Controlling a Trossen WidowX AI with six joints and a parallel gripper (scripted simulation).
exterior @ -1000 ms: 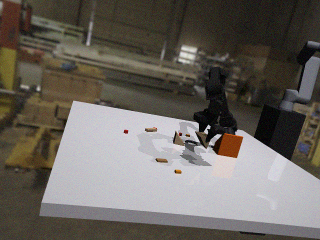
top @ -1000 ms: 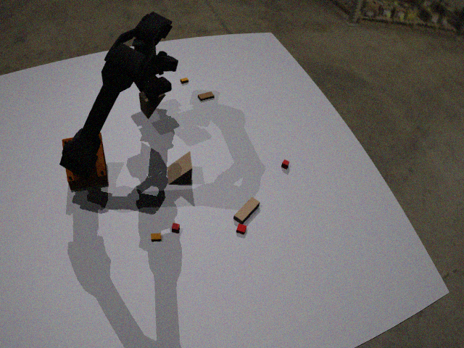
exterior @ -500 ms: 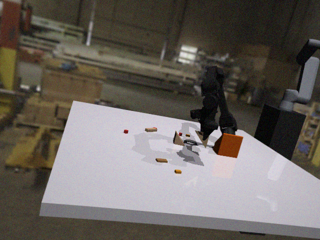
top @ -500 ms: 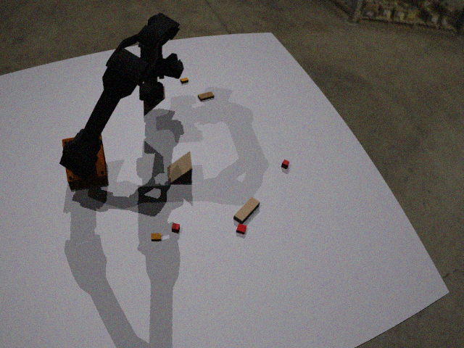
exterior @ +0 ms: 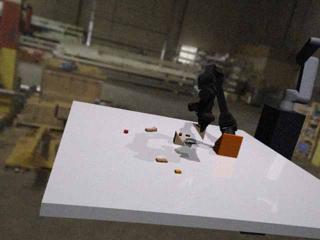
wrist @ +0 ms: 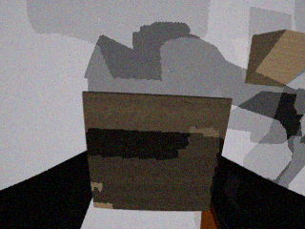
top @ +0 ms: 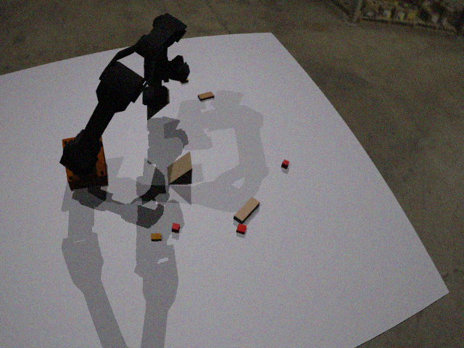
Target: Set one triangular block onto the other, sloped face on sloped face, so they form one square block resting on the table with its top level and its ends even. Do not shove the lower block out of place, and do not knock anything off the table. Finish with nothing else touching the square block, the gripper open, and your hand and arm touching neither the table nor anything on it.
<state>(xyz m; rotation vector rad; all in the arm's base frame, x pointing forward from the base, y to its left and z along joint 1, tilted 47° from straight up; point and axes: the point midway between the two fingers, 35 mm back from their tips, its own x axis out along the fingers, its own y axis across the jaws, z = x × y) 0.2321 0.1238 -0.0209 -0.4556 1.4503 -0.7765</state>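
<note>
One triangular block (top: 180, 171) (exterior: 178, 140) (wrist: 282, 56) stands on the table, its sloped tan face up and toward the arm's side. My gripper (top: 156, 98) (exterior: 204, 126) (wrist: 152, 156) is shut on the other triangular block (top: 151, 111) (exterior: 202, 133) (wrist: 154, 111). It holds this block in the air, beside and above the standing block, not touching it. In the top view the held block's lower edge slants up to the right, roughly like the standing block's slope. The fingers hide part of it there.
A long tan plank (top: 246, 209) (exterior: 150, 129) lies near a red cube (top: 241, 228). Another red cube (top: 175, 228) lies by an orange piece (top: 156, 236). A third red cube (top: 285, 164) (exterior: 125, 131) lies apart. A small tan plank (top: 205, 96) (exterior: 161, 160) lies near another orange piece (exterior: 177, 171).
</note>
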